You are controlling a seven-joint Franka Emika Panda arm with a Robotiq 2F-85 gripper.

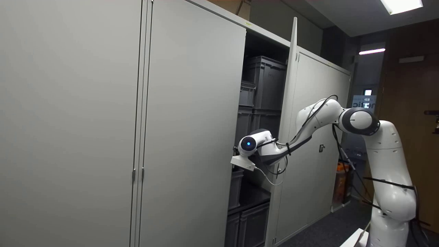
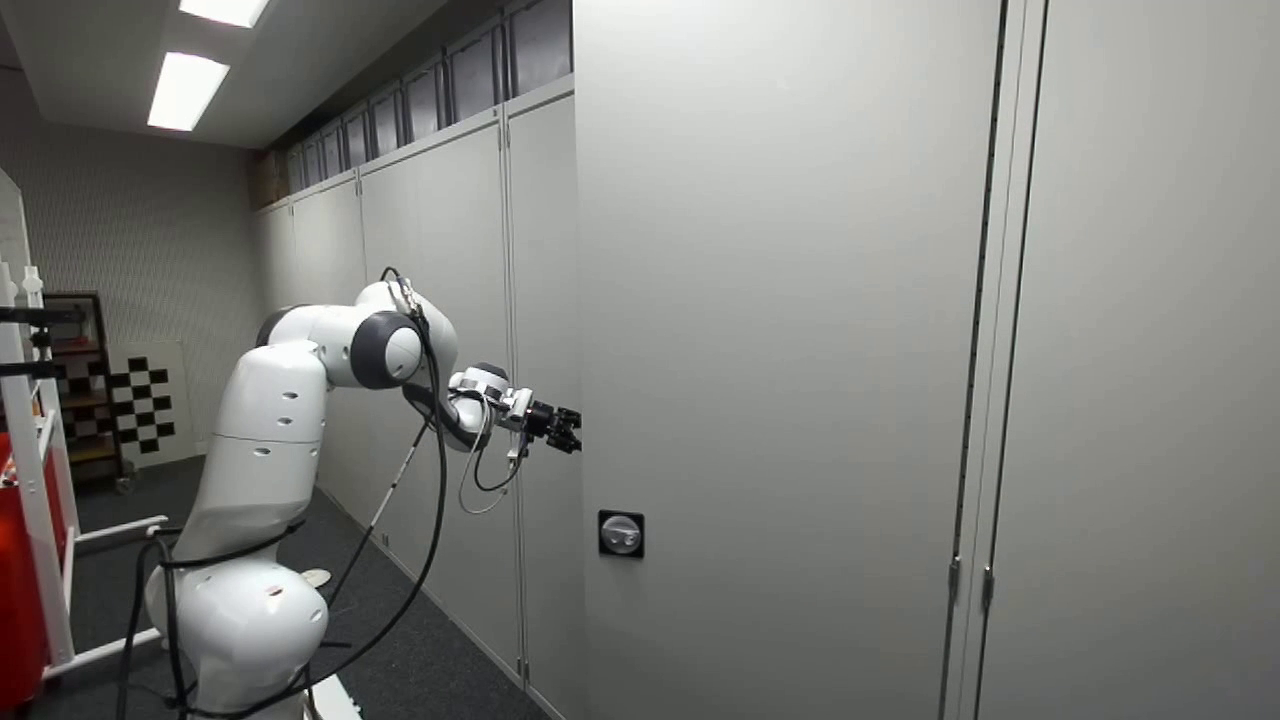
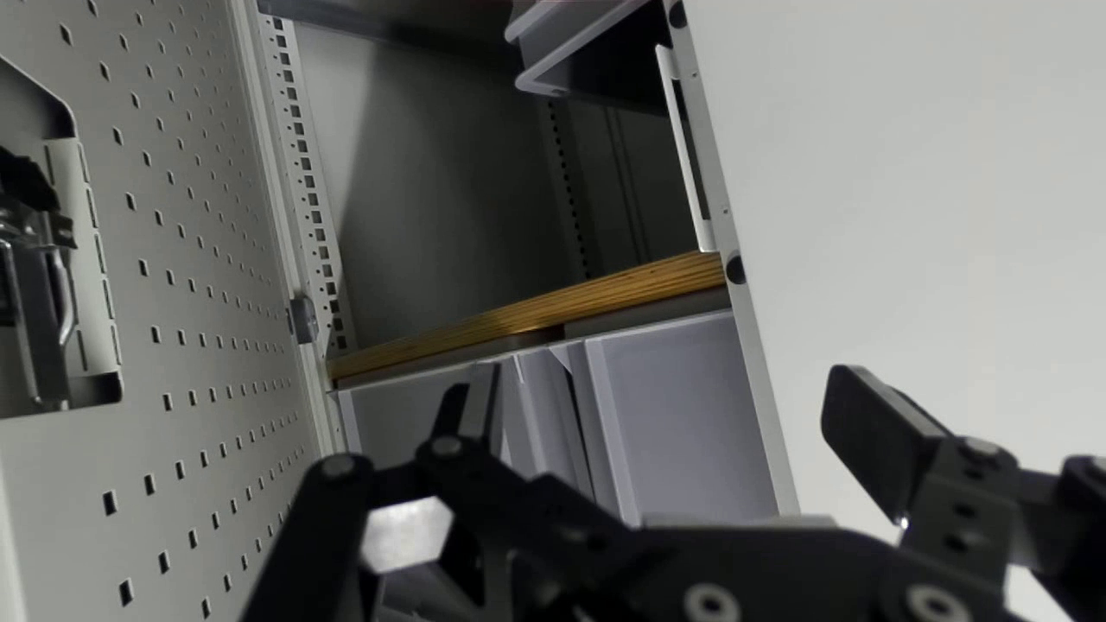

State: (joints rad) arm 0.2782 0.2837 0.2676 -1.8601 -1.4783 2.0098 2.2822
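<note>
one gripper [image 3: 667,393], yours, its fingers spread well apart at the mouth of the cabinet [image 3: 441,216]. one flat door [image 3: 907,216], shut, near, at right of your wrist view, its free edge showing between your fingers; contact cannot be told. one perforated door [image 3: 199,345], standing open, at left, with metal latch [image 3: 41,302]. inside, several grey bins [image 3: 683,415], on a wood-edged shelf [image 3: 553,309].
</note>
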